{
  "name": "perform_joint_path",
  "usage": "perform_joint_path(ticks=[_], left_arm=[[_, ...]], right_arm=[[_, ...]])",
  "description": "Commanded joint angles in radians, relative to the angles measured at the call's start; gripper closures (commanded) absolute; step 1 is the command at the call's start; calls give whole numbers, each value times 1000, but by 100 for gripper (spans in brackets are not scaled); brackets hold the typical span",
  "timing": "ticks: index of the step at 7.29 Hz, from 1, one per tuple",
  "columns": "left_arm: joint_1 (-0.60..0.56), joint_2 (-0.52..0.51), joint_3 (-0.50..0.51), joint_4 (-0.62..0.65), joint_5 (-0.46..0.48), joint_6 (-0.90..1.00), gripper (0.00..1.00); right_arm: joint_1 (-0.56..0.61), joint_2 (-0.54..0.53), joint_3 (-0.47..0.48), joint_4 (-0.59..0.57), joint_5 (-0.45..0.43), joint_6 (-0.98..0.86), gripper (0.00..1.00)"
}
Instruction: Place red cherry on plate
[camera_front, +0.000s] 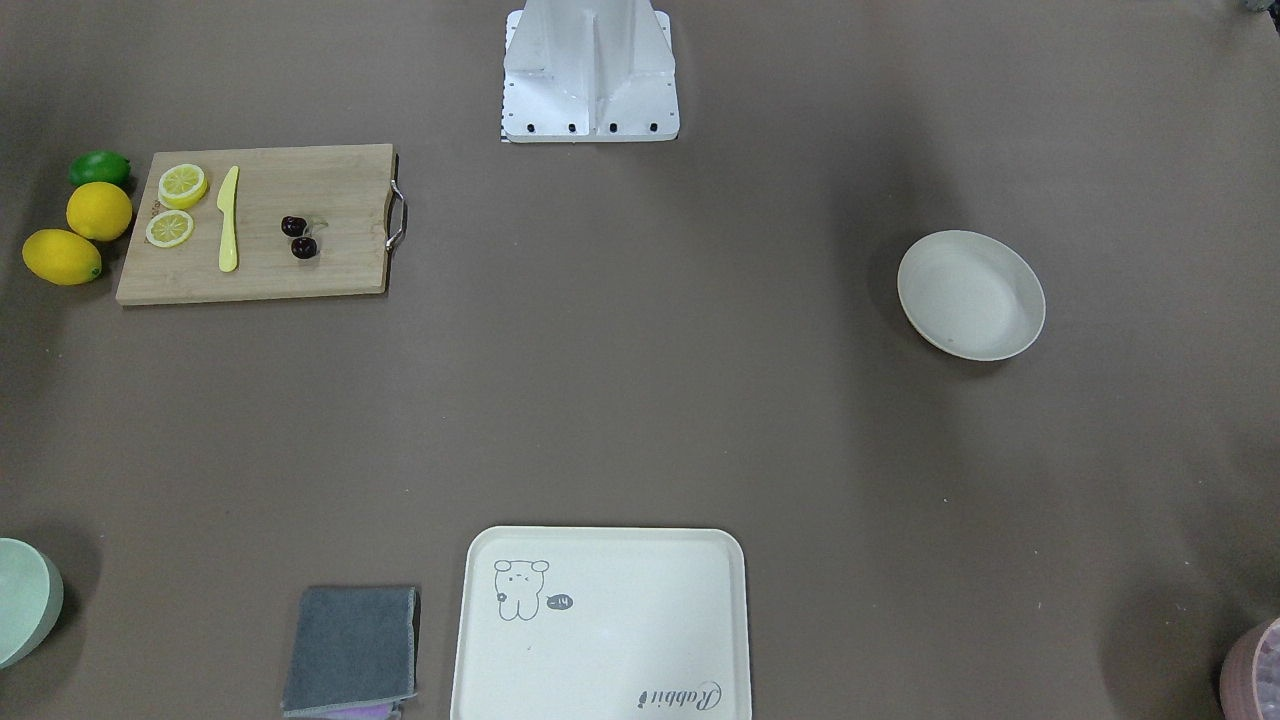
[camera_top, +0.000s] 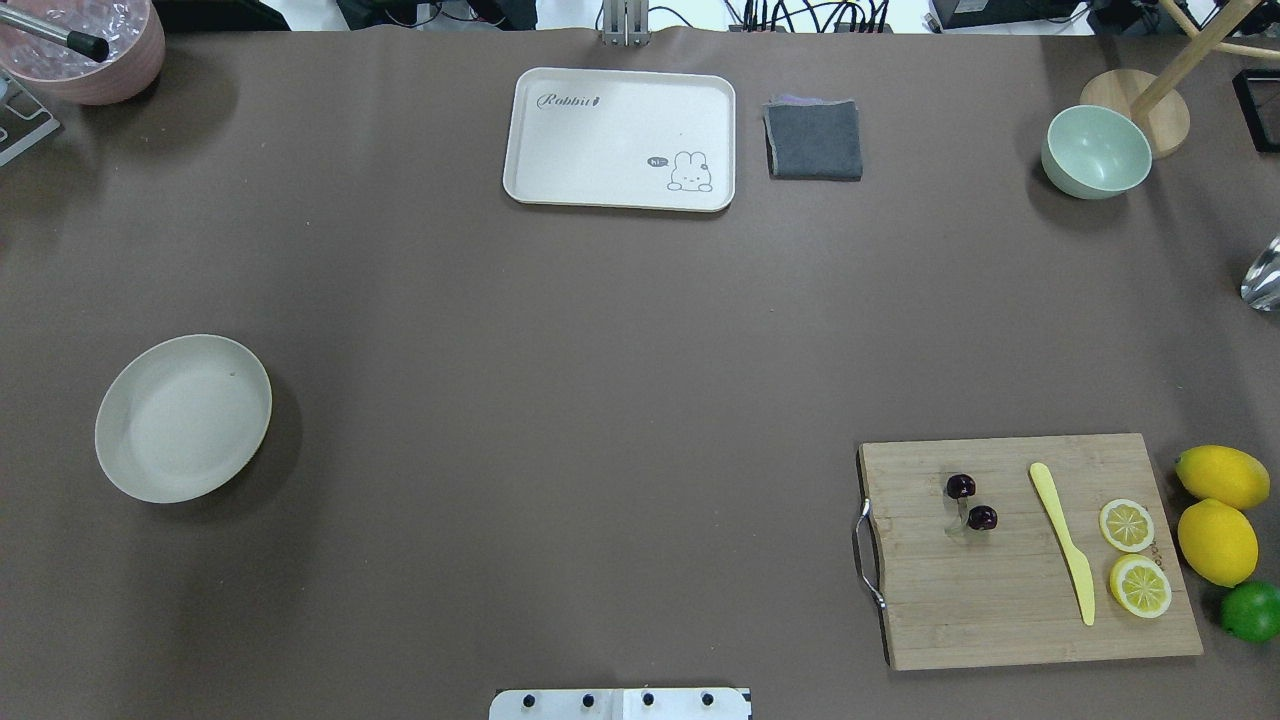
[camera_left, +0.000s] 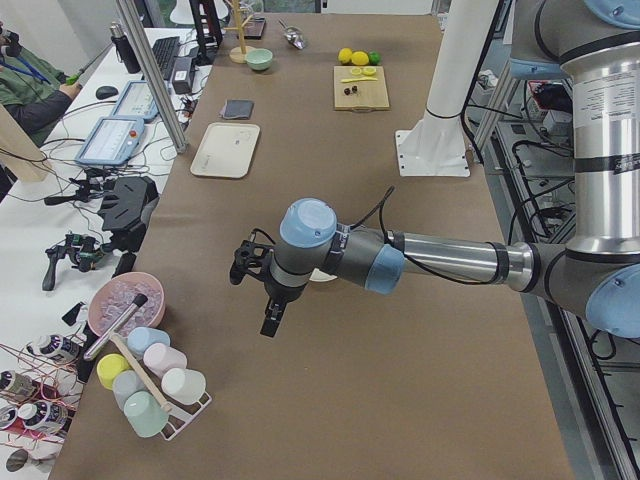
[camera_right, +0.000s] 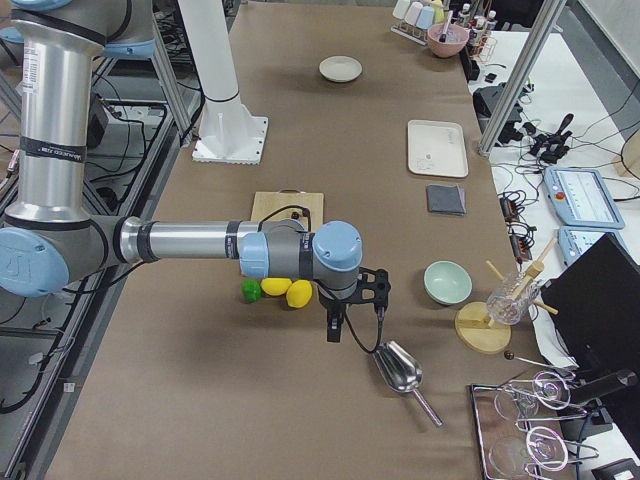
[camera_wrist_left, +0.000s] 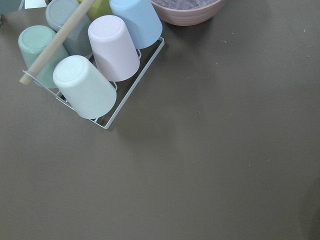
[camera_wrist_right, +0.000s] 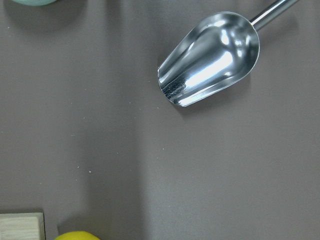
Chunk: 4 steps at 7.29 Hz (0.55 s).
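Observation:
The red cherry (camera_front: 299, 238), a joined dark pair with green stems, lies on the wooden cutting board (camera_front: 330, 180), also seen from overhead as the red cherry (camera_top: 970, 502). The off-white round plate (camera_top: 183, 417) sits on its own at the table's other end, plate (camera_front: 970, 295). My left gripper (camera_left: 268, 318) hangs above the table near the cup rack, far from the cherry. Beyond the lemons, my right gripper (camera_right: 335, 328) hovers over a metal scoop. Both grippers show only in the side views, so I cannot tell whether they are open or shut.
On the board lie a yellow knife (camera_top: 1063, 542) and two lemon slices (camera_top: 1127, 524). Two lemons (camera_top: 1217, 541) and a lime (camera_top: 1251, 611) lie beside it. A cream tray (camera_top: 620, 138), grey cloth (camera_top: 813, 139) and green bowl (camera_top: 1096, 151) line the far edge. A cup rack (camera_wrist_left: 85, 60) and a scoop (camera_wrist_right: 210, 59) sit at the ends.

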Motion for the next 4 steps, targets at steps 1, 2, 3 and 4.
perform_joint_path(ticks=[1,2,3,4], left_arm=[[0,36,0,0,-3,1,2],[0,59,-3,0,-5,1,2],[1,70,0,0,-5,1,2],[1,70,-1,0,-5,1,2]], right_arm=[[0,2,13,0,1,2,0],[0,5,14,0,1,2,0],[0,5,19,0,1,4,0],[0,7,17,0,1,4,0]])
